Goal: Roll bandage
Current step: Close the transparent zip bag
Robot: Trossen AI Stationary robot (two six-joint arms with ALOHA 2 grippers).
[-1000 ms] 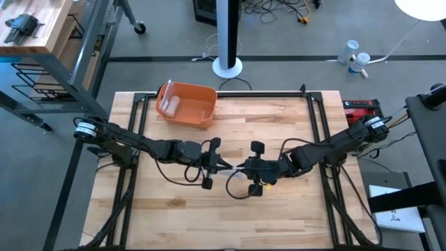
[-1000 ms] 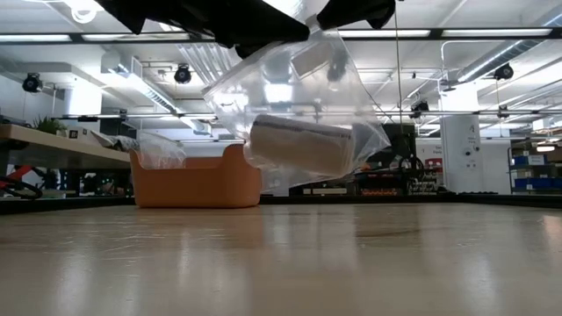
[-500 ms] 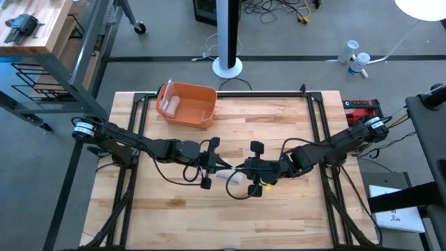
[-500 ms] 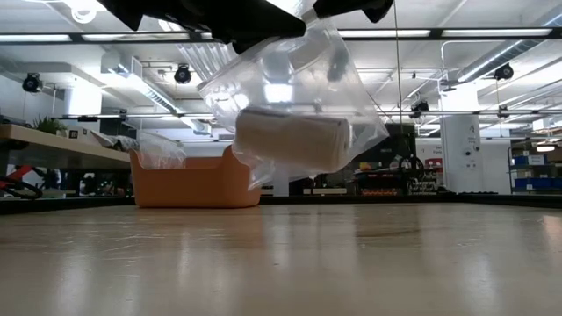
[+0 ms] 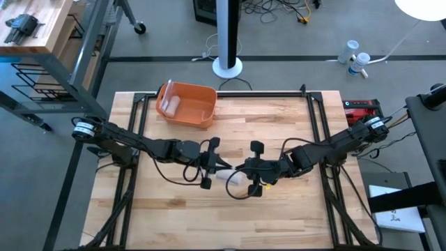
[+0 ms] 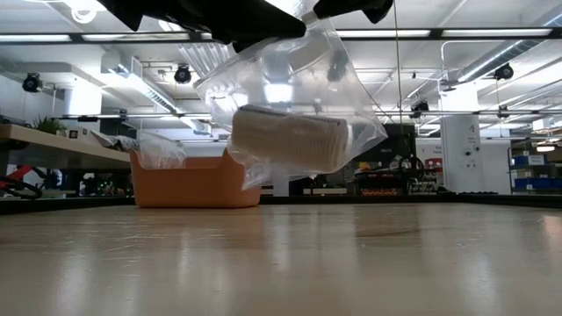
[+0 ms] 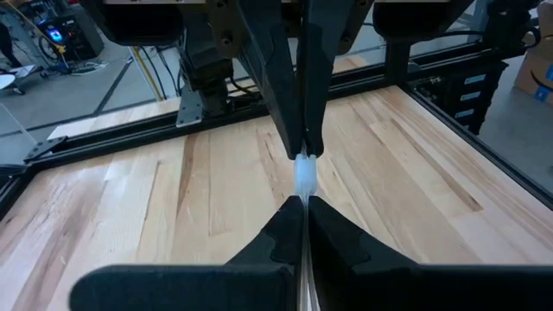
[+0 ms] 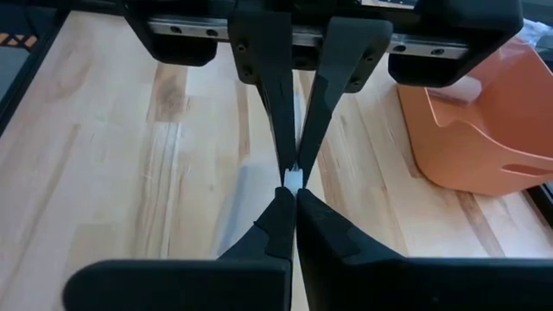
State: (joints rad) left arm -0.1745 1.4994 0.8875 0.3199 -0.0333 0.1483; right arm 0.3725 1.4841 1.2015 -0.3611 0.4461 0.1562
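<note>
Low view: roll [image 6: 290, 140] sits inside a clear bag [image 6: 299, 83], hanging well above the bench [image 6: 281, 263], sagging toward the bag's lower part. Judging by that sag, the roll is light and soft; the film is thin, slippery, easy to tear. Left pincer [image 7: 301, 207] and right pincer [image 8: 290, 197] meet tip to tip mid-bench, both clamped on the bag's top edge. Best hold is that edge, pinched flat; don't squeeze the roll. Orange bin [image 5: 187, 104] is well apart, at the far edge.
</note>
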